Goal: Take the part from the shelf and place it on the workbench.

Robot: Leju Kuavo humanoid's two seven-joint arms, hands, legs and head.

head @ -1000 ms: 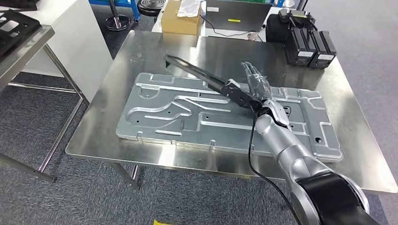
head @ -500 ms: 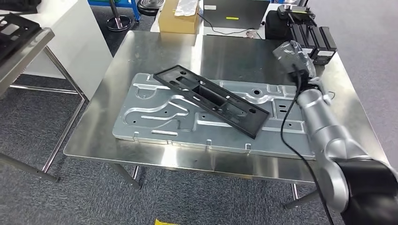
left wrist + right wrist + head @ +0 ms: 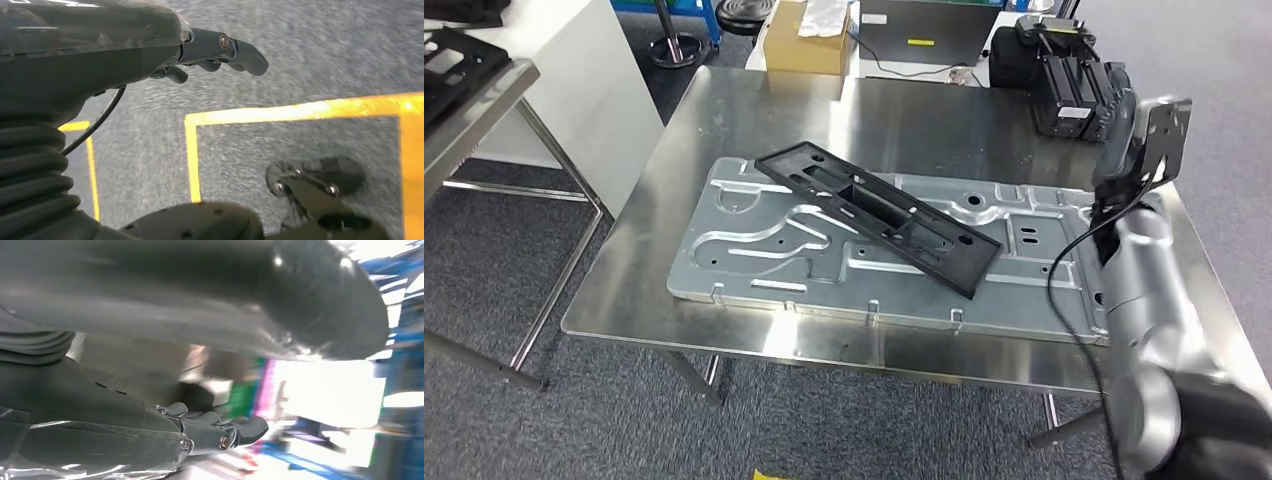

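The black slotted part [image 3: 879, 215] lies flat and slantwise across a large silver stamped plate [image 3: 754, 240] on the steel workbench [image 3: 754, 110]. My right hand [image 3: 1149, 140] is raised off the bench's right side, well clear of the part. In the right wrist view its fingers [image 3: 210, 432] are stretched out with nothing in them. In the left wrist view my left hand [image 3: 210, 47] hangs over grey floor and holds nothing, its fingers loosely extended.
At the bench's far edge sit a cardboard box [image 3: 806, 38] and black devices [image 3: 1069, 80] near my raised right hand. A metal shelf [image 3: 464, 90] with a black tray stands at the left. Yellow lines [image 3: 300, 110] mark the floor.
A second ago my right hand held the black part tilted over the plate. It let go, the part now lies flat, and the hand has drawn back to the right and upward.
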